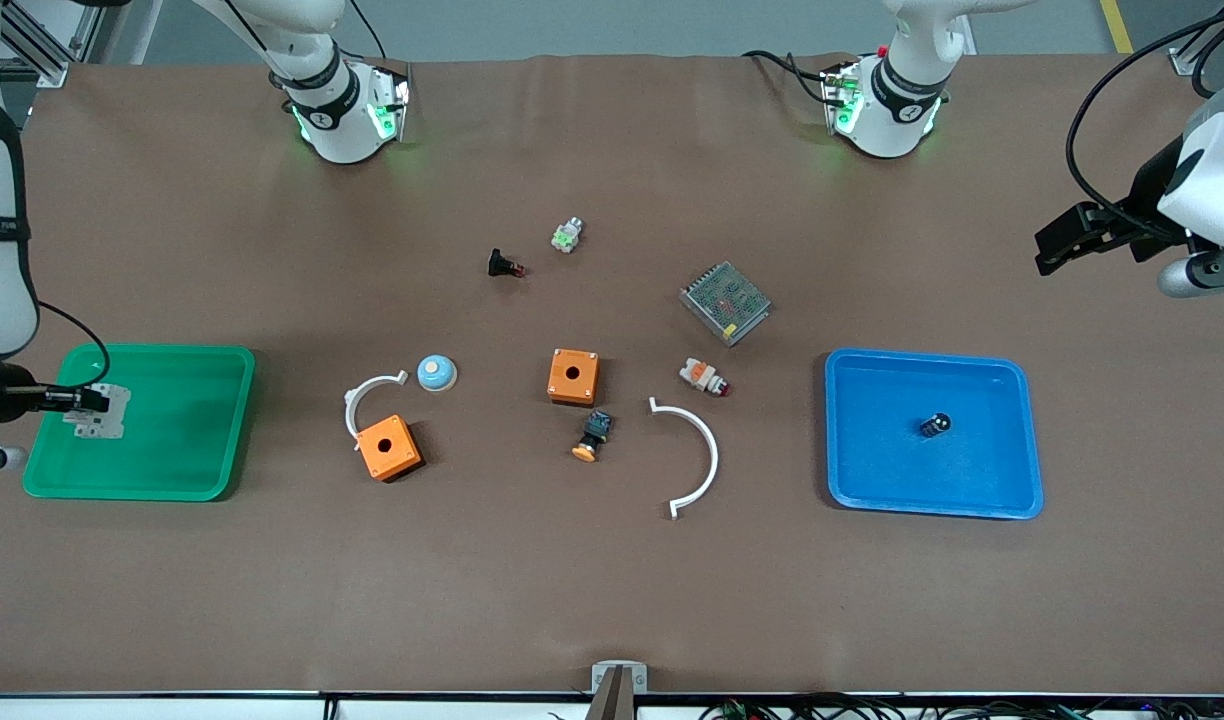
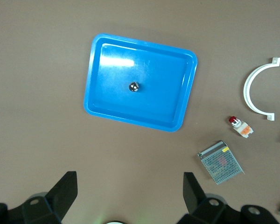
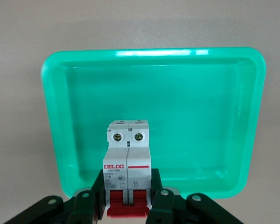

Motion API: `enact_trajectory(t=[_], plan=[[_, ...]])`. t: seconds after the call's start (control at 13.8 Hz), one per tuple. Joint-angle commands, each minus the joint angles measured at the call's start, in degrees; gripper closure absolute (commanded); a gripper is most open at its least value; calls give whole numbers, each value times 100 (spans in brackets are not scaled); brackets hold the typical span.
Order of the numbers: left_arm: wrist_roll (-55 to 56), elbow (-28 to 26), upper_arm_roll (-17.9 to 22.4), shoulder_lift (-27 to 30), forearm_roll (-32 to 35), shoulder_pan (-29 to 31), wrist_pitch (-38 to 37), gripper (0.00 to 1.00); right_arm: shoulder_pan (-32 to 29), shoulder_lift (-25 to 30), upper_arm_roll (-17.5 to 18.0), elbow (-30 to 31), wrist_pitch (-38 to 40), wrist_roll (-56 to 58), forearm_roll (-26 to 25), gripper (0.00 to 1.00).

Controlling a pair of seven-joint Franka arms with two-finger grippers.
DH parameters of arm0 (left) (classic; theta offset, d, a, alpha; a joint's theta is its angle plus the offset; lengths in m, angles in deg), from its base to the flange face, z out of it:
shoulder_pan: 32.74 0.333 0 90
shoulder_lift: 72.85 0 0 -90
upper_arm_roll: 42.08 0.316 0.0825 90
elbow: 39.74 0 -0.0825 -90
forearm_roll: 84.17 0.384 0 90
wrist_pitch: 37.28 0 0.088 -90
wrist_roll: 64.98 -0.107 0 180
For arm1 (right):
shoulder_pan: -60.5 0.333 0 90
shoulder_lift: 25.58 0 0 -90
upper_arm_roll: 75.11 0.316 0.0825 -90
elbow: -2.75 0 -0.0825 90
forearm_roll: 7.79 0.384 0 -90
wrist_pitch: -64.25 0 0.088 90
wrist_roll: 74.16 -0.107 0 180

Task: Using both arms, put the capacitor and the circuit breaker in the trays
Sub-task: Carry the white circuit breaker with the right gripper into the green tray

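Observation:
The circuit breaker (image 3: pixel 128 156), a white-grey block with red levers, sits between the fingers of my right gripper (image 3: pixel 128 200), which is shut on its sides. In the front view this gripper (image 1: pixel 77 400) holds the breaker (image 1: pixel 105 411) well above the green tray (image 1: pixel 182 440), near the tray's edge at the right arm's end. The capacitor (image 1: pixel 935 425), a tiny black cylinder with a silvery end, stands in the blue tray (image 1: pixel 872 480). It also shows in the left wrist view (image 2: pixel 134 87). My left gripper (image 1: pixel 1047 250) is open and empty, high over bare table beside the blue tray (image 2: pixel 177 116).
Between the trays lie a metal-mesh power supply (image 1: pixel 725 302), two orange boxes (image 1: pixel 574 376) (image 1: pixel 389 447), two white curved clamps (image 1: pixel 694 460) (image 1: pixel 367 400), a blue round button (image 1: pixel 437 373), an orange-capped black button (image 1: pixel 592 436), a white-and-orange button (image 1: pixel 704 377) and a black push-button (image 1: pixel 504 265).

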Motion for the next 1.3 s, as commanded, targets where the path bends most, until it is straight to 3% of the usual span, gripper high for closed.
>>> enact_trajectory(t=[0.0, 0.36, 0.87, 0.94, 1.09, 1.16, 1.23], plan=[[-180, -369, 225, 318, -160, -199, 153, 0, -181, -319, 112, -222, -223, -14, -342, 85], [-188, -588, 427, 450, -160, -445, 311, 0, -348, -794, 121, -152, -954, 3, -335, 84], [-268, -677, 419, 406, -177, -410, 566, 0, -409, -1041, 130, -108, -1209, 30, -291, 79], [-276, -668, 410, 406, -177, -410, 575, 0, -410, -1032, 130, -73, -1209, 30, -291, 74], [-311, -616, 366, 415, -186, -419, 575, 0, -384, -980, 130, -73, -1122, 21, -291, 16], [-320, -607, 357, 432, -186, -428, 567, 0, -366, -910, 130, -73, -991, 12, -291, 0], [-372, -606, 357, 441, -186, -419, 558, 0, -357, -753, 147, -107, -755, 29, -299, 0]])
